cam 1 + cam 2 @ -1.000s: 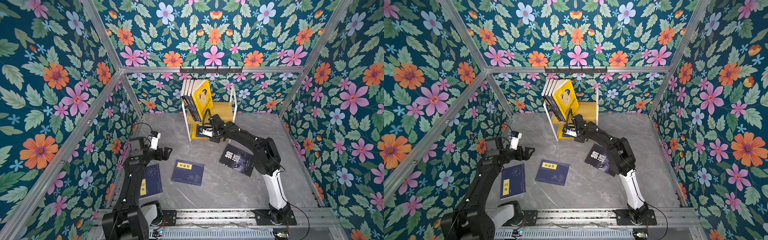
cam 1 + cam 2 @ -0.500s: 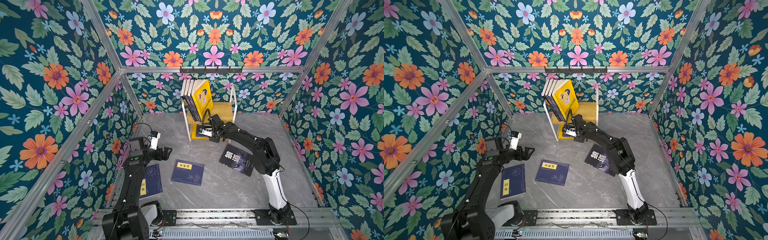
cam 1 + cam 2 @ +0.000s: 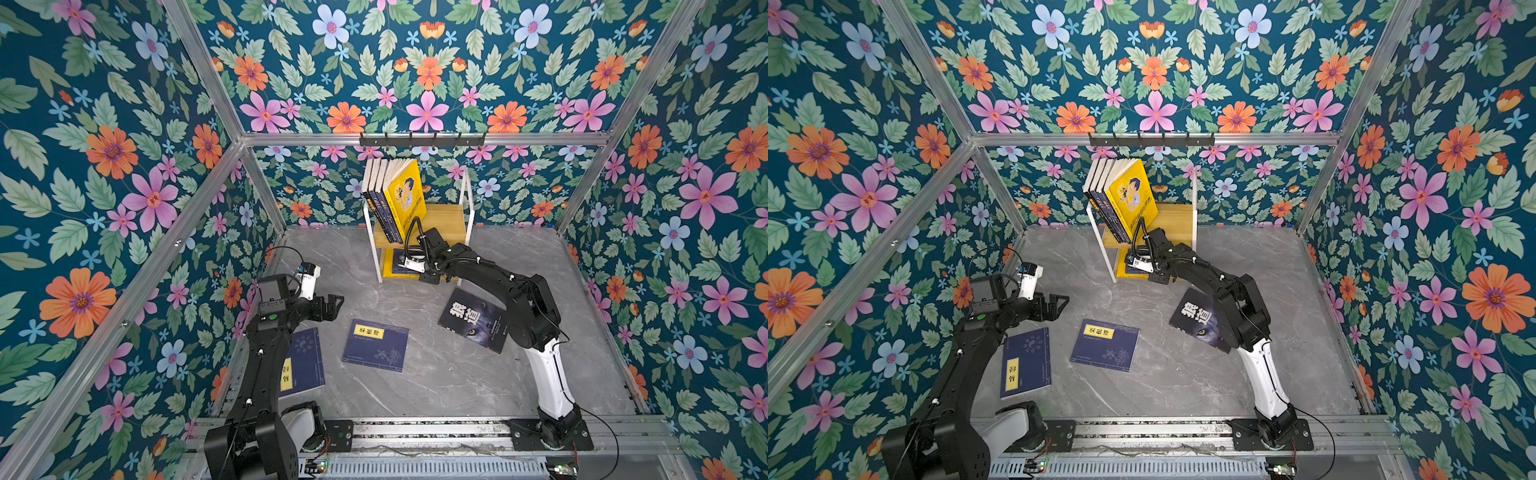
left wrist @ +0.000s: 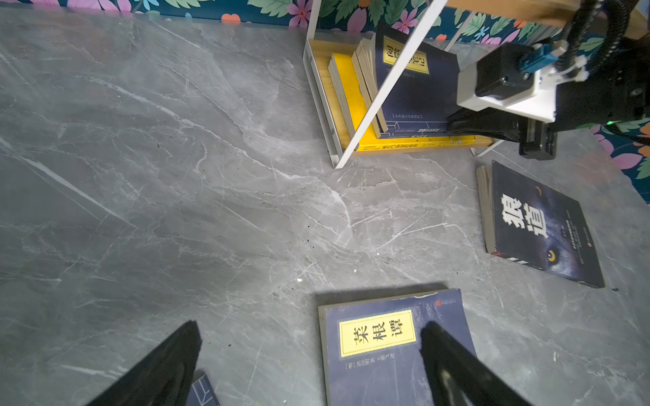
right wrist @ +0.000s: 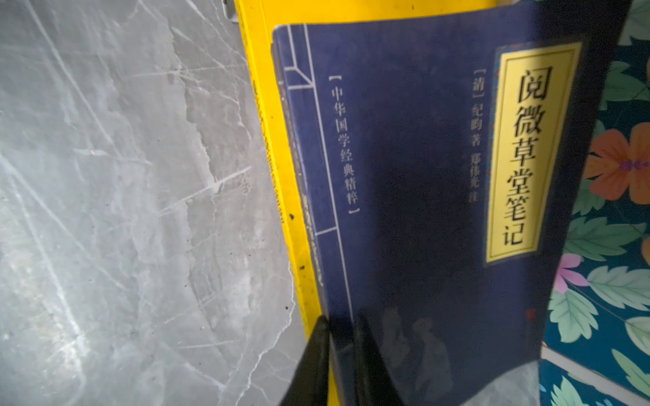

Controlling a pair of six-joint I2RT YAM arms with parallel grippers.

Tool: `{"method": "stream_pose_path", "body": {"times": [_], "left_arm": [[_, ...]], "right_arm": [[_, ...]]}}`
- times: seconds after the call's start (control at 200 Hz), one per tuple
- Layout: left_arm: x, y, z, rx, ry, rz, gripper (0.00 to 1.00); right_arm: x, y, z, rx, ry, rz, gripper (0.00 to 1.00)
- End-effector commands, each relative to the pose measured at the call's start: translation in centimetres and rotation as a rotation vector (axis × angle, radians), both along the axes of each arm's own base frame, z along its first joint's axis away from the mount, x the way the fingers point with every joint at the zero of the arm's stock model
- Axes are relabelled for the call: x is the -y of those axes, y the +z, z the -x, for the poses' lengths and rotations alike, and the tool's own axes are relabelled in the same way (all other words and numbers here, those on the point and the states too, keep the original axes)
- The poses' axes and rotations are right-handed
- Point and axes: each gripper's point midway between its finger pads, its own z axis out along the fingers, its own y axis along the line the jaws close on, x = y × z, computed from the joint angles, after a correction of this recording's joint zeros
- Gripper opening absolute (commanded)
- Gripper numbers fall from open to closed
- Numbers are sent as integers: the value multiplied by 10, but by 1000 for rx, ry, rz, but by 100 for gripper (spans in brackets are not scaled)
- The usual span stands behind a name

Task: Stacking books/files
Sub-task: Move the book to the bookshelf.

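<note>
Right gripper [image 5: 343, 325] has its jaws nearly together at the edge of the navy book [image 5: 422, 175] that tops the stack on the lower shelf of the rack [image 3: 467, 195]. The yellow book [image 5: 274, 140] lies directly under it. Both wrist views show this; in both top views the wrist camera hides the fingers. The left wrist view gives the side look: the fingers [image 4: 475, 124] reach in at that book's near edge. On the upper shelf a row [image 3: 386, 195] of books leans, yellow cover outermost; this is seen whole in the top views only. Left gripper [image 3: 337, 307] is spread wide and holds nothing, hanging above the table [image 3: 436, 374]. Its wrist view puts one finger [image 4: 457, 369] over the mid book [image 3: 376, 345]; contact cannot be told. Flat on the table are the mid book, the black book [image 3: 473, 320] beside the right arm, and the left book [image 3: 1025, 361], which is partly under the left arm. The left wrist view shows one corner of it only.
</note>
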Motion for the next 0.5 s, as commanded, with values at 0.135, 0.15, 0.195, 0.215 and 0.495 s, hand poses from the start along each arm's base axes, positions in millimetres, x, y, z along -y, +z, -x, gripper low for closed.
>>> {"method": "stream_pose_path", "body": {"times": [0.135,0.15,0.195,0.215,0.495], "left_arm": [[0,4,-3,15,3,10,100],[0,4,-3,15,3,11,100],[0,4,-3,12,5,13,100],[0,4,-3,12,7,14,100],[11,2,0,-5,-38,75,100]], "right_arm": [[-4,3,-4,22,11,-10,15],[-3,3,-5,21,12,-12,15],[-3,3,-5,19,7,-15,15],[-2,2,-5,17,6,-16,15],[-7,36,10,40,5,-84,41]]}}
